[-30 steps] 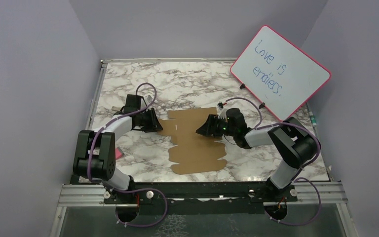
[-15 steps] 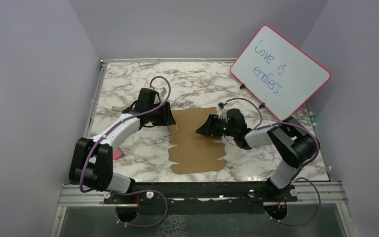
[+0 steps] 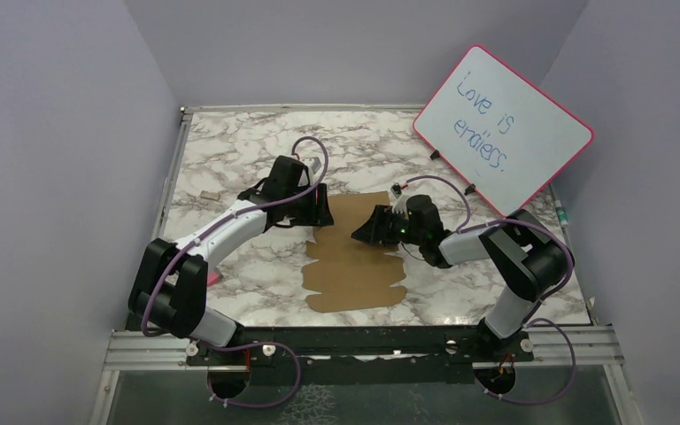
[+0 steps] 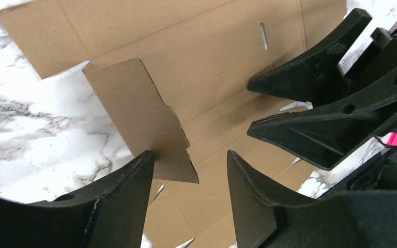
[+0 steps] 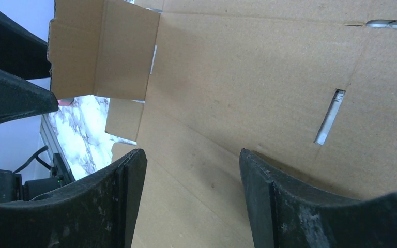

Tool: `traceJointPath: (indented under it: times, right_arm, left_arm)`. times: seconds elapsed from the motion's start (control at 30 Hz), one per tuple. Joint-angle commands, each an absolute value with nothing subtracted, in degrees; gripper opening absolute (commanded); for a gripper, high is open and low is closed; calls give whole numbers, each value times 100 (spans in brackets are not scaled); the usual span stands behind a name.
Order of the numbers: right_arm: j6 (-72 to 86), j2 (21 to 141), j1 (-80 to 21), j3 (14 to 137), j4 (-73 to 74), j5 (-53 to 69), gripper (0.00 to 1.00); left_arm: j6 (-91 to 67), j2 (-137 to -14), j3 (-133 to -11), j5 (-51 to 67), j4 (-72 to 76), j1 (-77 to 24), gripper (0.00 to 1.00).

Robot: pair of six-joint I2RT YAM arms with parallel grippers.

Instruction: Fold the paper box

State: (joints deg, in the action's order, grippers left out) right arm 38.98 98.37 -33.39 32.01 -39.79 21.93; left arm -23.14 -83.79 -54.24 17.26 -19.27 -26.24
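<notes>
Sits further right than a second ago: left claw [image 4: 188, 155], fingers apart beside a raised flap [image 4: 139, 113], clamps nothing. Right claw [image 5: 192, 155] also apart, above the paper box [image 3: 354, 266], flat mid-worktop [image 3: 230, 150]. Probably light, stiff, creases easily; best pinched at flap edges.

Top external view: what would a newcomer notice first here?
The flat brown paper box lies in the middle of the marble table, one left-side flap raised. The left gripper and right gripper face each other over its far half, both open. A pink-rimmed whiteboard reading "Love is endless." leans at the back right.
</notes>
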Motion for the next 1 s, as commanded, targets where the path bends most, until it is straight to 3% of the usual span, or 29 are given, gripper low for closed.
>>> traceJointPath:
  times: [0.0, 0.37, 0.63, 0.97]
  right_arm:
    - [3935, 9931, -3379, 3083, -3950, 2200, 72]
    - [3896, 9846, -3380, 3119, -3860, 2121, 72]
    - [3532, 9138, -3383, 3409, -2986, 1832, 73]
    - [2513, 8154, -3090, 3787, -1694, 866, 83]
  left_arm:
    - [-2414, -8483, -5705, 1532, -1889, -2798, 56]
    - [-2451, -9004, -5540, 1595, -1578, -2962, 56]
    - [-2233, -8458, -5712, 1299, -1844, -2954, 59]
    - [-2738, -8028, -5520, 1950, -1041, -2958, 68]
